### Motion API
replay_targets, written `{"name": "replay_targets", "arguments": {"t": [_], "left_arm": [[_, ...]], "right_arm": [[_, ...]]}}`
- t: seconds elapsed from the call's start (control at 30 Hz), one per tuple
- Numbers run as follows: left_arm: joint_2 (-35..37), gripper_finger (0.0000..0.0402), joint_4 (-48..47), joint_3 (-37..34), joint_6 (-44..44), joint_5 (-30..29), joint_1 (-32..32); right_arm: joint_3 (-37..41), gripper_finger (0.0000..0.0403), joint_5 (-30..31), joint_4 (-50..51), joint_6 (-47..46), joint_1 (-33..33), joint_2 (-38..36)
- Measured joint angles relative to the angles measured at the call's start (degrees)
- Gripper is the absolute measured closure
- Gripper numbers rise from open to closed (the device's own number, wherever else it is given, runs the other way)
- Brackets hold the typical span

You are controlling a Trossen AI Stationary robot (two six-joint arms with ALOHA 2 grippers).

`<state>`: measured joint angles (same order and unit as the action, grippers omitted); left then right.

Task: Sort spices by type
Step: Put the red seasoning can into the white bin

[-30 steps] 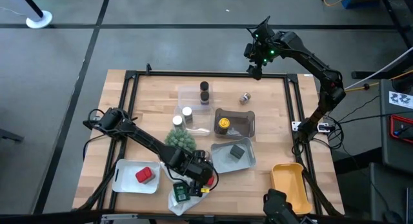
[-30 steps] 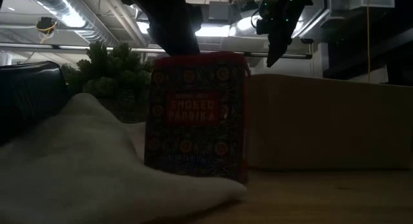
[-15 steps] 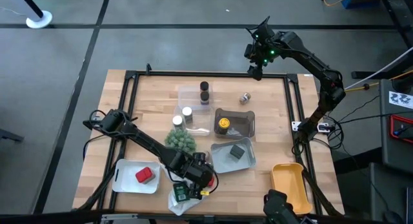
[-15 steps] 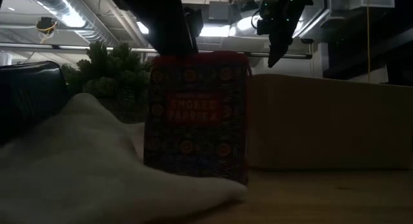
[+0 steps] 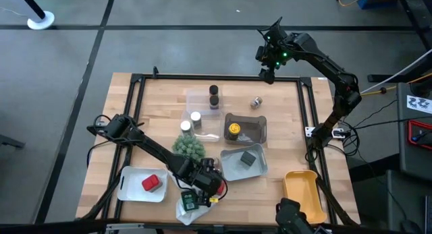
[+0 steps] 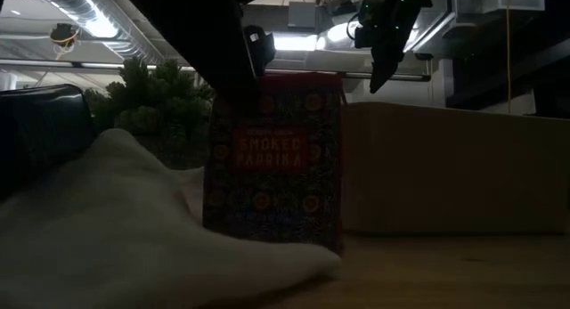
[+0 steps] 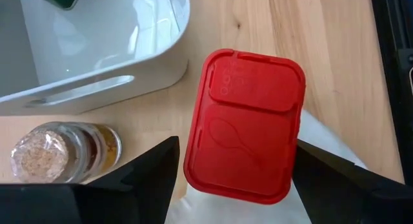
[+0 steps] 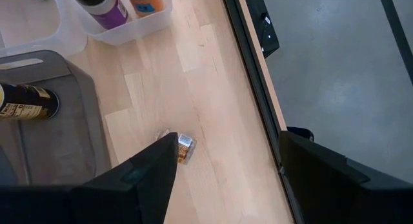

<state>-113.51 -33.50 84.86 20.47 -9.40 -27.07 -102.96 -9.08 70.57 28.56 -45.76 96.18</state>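
A red smoked-paprika tin (image 7: 245, 121) stands upright near the table's near edge (image 6: 272, 158), beside a white cloth. My left gripper (image 7: 237, 143) is right above it (image 5: 206, 183), one finger on each side of the red lid. My right gripper (image 8: 226, 166) is open and raised over the far edge (image 5: 266, 71), touching nothing. A small glass jar (image 7: 61, 153) lies next to the tin. Dark brown jars (image 5: 214, 96), white-capped jars (image 5: 191, 119), a yellow-capped jar (image 5: 233, 129), a dark grey block (image 5: 248, 158) and a red packet (image 5: 152, 183) sit in trays. My left gripper has the tin's lid end (image 7: 193, 156) between its two fingers, which are still open beside the lid's two long sides. It comes from above, pointing down. The tin stands upright with its base on the table, at the edge of the white cloth (image 7: 193, 214).
A green bushy plant (image 5: 189, 146) stands mid-table, just beyond the tin. A grey tray (image 5: 233, 170) lies beside my left gripper, a white tray (image 5: 131, 187) to the left, a yellow bin (image 5: 302, 190) at the right near corner. A small jar (image 5: 256, 102) lies on bare wood.
My left gripper has come down onto the paprika tin, its dark finger now reaching the tin's top in the low view. The tin has shifted slightly sideways on the table and still stands upright.
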Motion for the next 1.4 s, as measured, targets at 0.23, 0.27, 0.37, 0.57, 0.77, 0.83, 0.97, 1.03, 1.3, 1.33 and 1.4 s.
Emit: {"name": "replay_targets", "arguments": {"t": [0.23, 0.27, 0.37, 0.57, 0.77, 0.83, 0.97, 1.03, 1.3, 1.33, 1.4], "left_arm": [[0.0, 0.016, 0.22, 0.0, 0.54, -0.03, -0.26], [0.0, 0.0171, 0.22, 0.0, 0.54, -0.12, -0.35], [0.0, 0.0198, 0.28, 0.0, 0.67, -0.16, -0.46], [0.0, 0.0198, 0.25, 0.0, 1.64, -0.16, -0.46], [1.62, 0.0198, -1.47, 0.0, 2.68, 0.06, -0.44], [3.27, 0.0198, -2.41, 0.1, 3.66, -0.01, -0.44], [6.58, 0.0198, -5.16, 0.2, 7.71, -0.14, -0.44], [8.44, 0.0198, -6.93, 0.2, 9.62, -0.14, -0.46], [17.55, 0.0198, -20.92, 0.22, 28.13, -0.02, -1.65], [18.54, 0.0198, -22.65, 0.22, 30.76, -0.03, -2.14], [20.27, 0.0198, -26.7, 0.22, 35.82, 0.02, -3.45]], "right_arm": [[0.0, 0.0136, 0.0, 0.0, 0.02, 0.0, 0.0], [0.0, 0.0136, 0.0, 0.0, 0.02, -0.01, 0.0], [0.0, 0.0136, 0.0, 0.0, 0.02, 0.0, 0.0], [0.0, 0.0136, 0.0, 0.0, 0.02, -0.01, 0.0], [0.0, 0.0136, 0.0, 0.0, 0.04, 0.0, 0.0], [0.0, 0.0136, 0.0, 0.02, 0.04, -0.02, 0.0], [0.0, 0.0136, 0.01, 0.0, 0.04, -0.01, 0.0], [0.0, 0.0136, 0.0, 0.0, 0.04, -0.02, 0.0], [0.0, 0.0136, 0.0, 0.02, 0.07, -0.02, 0.0], [0.0, 0.0136, 0.0, 0.02, 0.09, 0.0, 0.0], [0.0, 0.0136, 0.0, 0.02, 0.18, -0.01, 0.0]]}}
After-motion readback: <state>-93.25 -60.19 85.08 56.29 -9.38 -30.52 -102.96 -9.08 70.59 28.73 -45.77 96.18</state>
